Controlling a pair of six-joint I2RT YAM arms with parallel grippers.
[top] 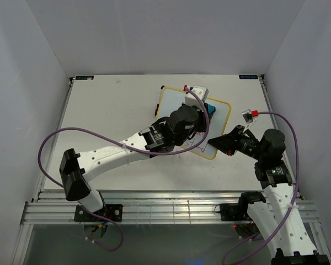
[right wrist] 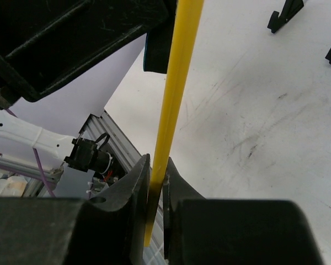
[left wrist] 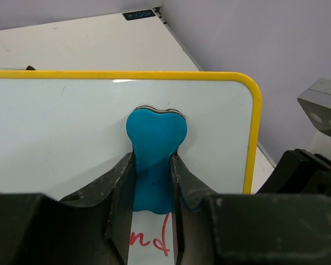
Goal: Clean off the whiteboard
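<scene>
Above the far right of the counter [top: 110, 105] is the whiteboard [top: 174, 102] — my right claw [right wrist: 157, 171] clamps its yellow rim, my left claw [left wrist: 153, 182] clamps the blue eraser [left wrist: 156, 135], pressed to the board above red writing [left wrist: 154, 240]

**A:** Where is there room on the table [top: 102, 107]?

**B:** The far-left part is bare, and so is a strip behind the whiteboard [top: 172, 105] along the back wall [top: 165, 33].

**A:** And the middle?

**B:** Blocked. The left arm [top: 127, 146] lies across it and over the board. The left gripper [left wrist: 153, 160] pinches an eraser [left wrist: 155, 135] against the board's face.

**A:** The right side?

**B:** Tight. The right gripper [right wrist: 156, 165] clamps the board's yellow edge, and the right arm [top: 273, 149] sits near the side wall [top: 309, 66].

**A:** Anything low down?

**B:** Not the board's own two black feet, held up in the air with it, but a purple cable [top: 44, 149] looping over the near-left corner.
</scene>
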